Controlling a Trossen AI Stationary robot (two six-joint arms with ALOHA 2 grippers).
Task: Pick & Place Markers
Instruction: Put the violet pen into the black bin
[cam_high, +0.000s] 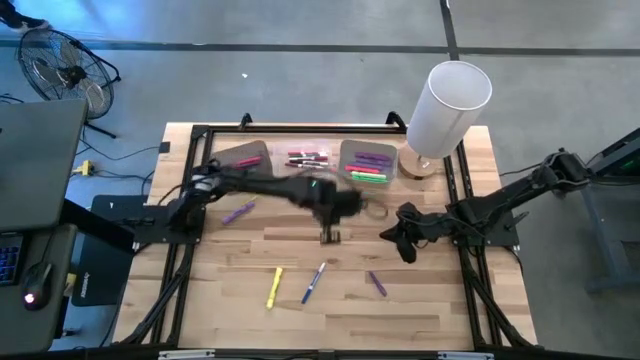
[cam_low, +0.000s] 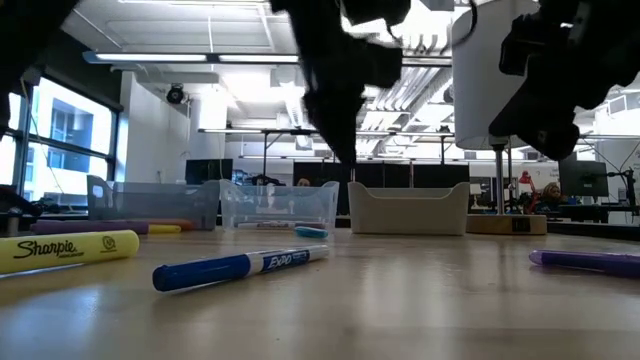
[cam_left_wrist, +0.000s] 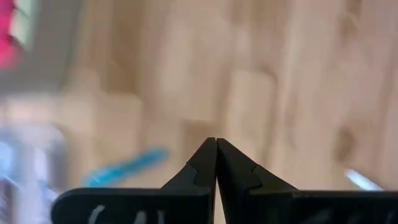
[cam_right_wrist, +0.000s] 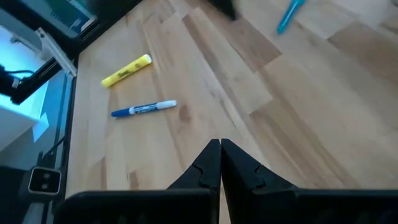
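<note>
Left gripper (cam_high: 329, 236) hangs over the middle of the worktop (cam_high: 430, 290), fingers (cam_left_wrist: 205, 163) pressed together, holding nothing. Right gripper (cam_high: 404, 250) waits at the right side, fingers (cam_right_wrist: 208, 163) together too. The markers lie scattered: a yellow marker (cam_high: 273, 287) and a blue marker (cam_high: 313, 283) near the front edge, a purple marker (cam_high: 376, 283) to their right, more in the bins (cam_high: 367, 160) at the back.
</note>
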